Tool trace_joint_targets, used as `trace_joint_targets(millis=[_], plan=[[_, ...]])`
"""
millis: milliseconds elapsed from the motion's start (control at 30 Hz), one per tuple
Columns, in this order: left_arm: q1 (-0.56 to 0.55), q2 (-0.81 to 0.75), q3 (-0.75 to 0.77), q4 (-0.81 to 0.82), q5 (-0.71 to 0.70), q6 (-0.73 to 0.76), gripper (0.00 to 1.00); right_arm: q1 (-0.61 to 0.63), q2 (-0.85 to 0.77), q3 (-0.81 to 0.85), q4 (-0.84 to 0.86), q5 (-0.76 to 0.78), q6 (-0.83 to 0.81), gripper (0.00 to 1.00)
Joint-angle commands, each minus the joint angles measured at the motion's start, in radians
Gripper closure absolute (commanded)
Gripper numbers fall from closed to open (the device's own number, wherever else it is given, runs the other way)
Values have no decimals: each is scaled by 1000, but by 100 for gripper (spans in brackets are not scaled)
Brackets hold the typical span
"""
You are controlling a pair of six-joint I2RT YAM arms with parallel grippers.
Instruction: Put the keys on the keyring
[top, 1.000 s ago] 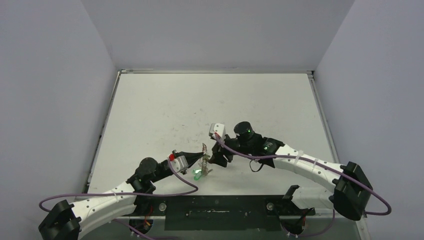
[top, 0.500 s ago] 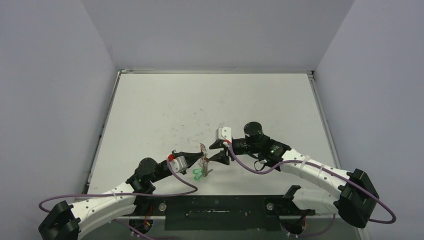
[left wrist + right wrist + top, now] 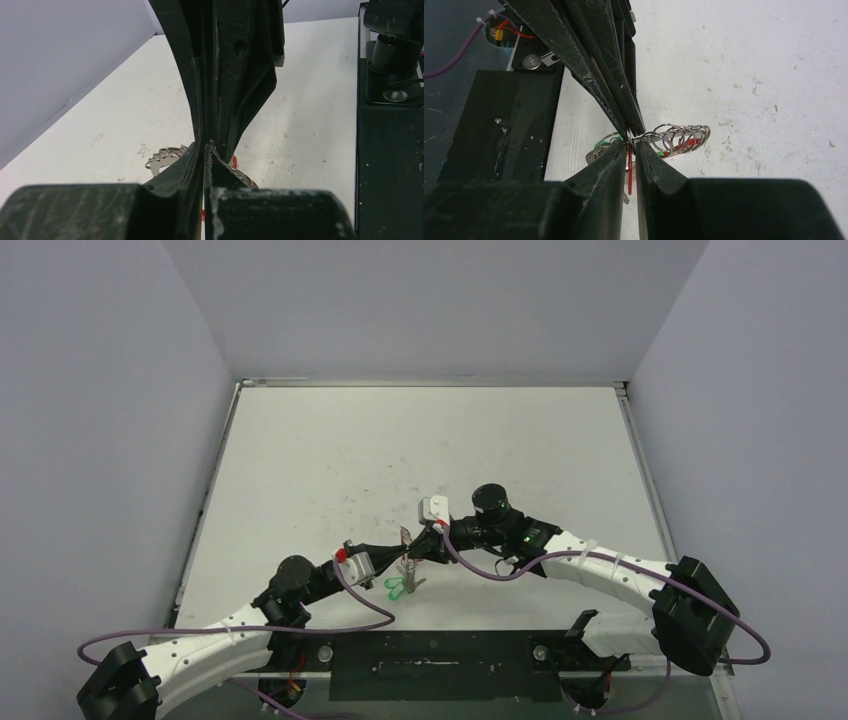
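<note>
Left claw (image 3: 206,150) pinching keyring (image 3: 680,141), right claw (image 3: 631,146) seemingly nipping its red arc (image 3: 629,172)

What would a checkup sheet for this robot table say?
Surface: white table, scuffed and speckled.
Job's things: keyring between both claws; green-tagged keys just beside it.
Clutter: nothing seen.
Claws: left claw shut on the keyring; right claw almost shut around it, contact unclear.
Cables: purple cables loop along both arms.
Surroundings: plain grey walls on three sides.
</note>
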Motion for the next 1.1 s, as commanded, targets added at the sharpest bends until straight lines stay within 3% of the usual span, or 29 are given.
trace_joint_targets(millis=[0, 100, 267, 400, 467, 600, 800, 1067], plan=[[-2, -18, 8, 67, 15, -8, 100, 8, -7, 34, 108, -12, 11, 89], [-2, -17, 7, 66, 15, -6, 100, 8, -6, 41, 81, -15, 2, 99], [-2, -21, 3, 67, 13, -7, 100, 8, -11, 67, -21, 0, -33, 100], [-3, -44, 3, 44, -4, 0, 100, 8, -16, 137, -240, 46, -102, 100], [-2, -61, 16, -6, -9, 13, 87, 7, -7, 197, -384, 70, -145, 100], [-2, -93, 44, -115, -15, 41, 74, 7, 45, 323, -651, 126, -216, 100], [-2, -98, 65, -184, -25, 54, 71, 11, 164, 515, -956, 201, -240, 100], [-2, -2, 115, -184, 43, 61, 71, 35, 304, 704, -1134, 234, -215, 100]])
